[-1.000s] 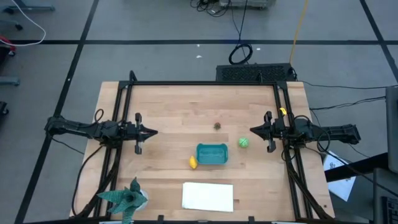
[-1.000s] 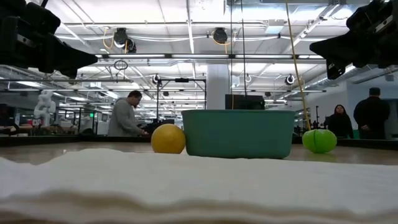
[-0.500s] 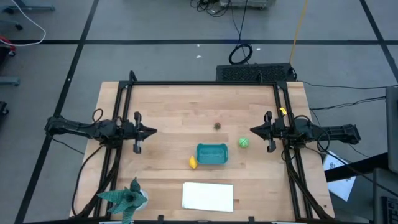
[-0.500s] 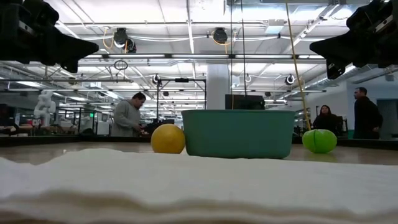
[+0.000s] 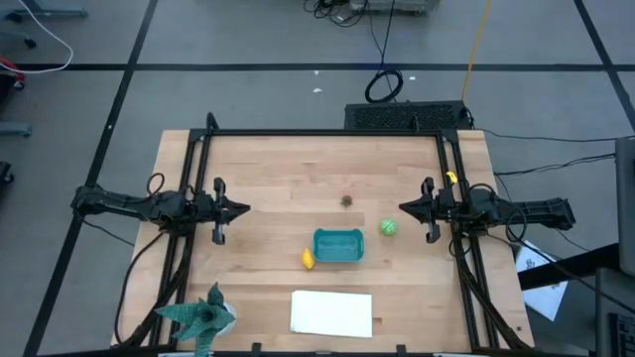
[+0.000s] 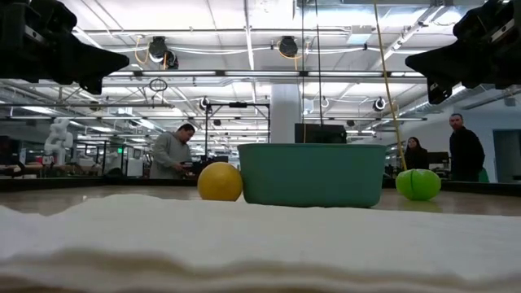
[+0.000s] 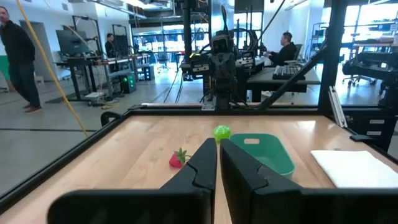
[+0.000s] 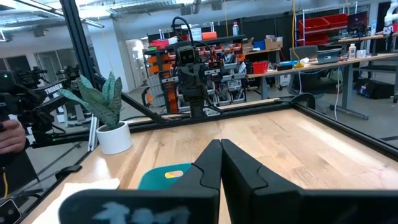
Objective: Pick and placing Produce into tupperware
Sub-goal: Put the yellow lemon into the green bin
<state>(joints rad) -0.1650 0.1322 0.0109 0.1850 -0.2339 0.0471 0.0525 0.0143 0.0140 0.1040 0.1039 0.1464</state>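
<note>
left pincer (image 5: 246, 209): clenched, grasping nothing. it hovers above the left side of the wooden surface (image 5: 278, 169), pointing toward the centre, well apart from every piece of produce.

potted plant figure (image 5: 203, 315): green and spiky, at the near left corner of the surface. not part of the task.

white sheet (image 5: 331, 312): flat, lying near the front edge, just in front of the tub.

lemon (image 5: 309, 259): yellow piece resting on the surface just beside the left end of the tub. the low view shows it standing free beside the tub wall.

tupperware (image 5: 338, 246): small teal tub, open side up, near the centre of the surface. no produce is visible inside it.

strawberry-like piece (image 5: 347, 200): small, dark red, with a green top in the left wrist view. it rests behind the tub, apart from it.

green round piece (image 5: 388, 227): on the surface just to the right of the tub, not touching it.

right pincer (image 5: 403, 207): clenched, grasping nothing. it hovers above the right side of the surface, near the green round piece.

step in hand: judged as the start position; all three produce pieces remain outside the tub and no pick is under way.

next move: judged requirement is to release one pincer's fingers, lower it over the nearest piece (the green round piece for the right arm, the lemon for the left arm), and close squarely, since small round pieces may roll.
</note>
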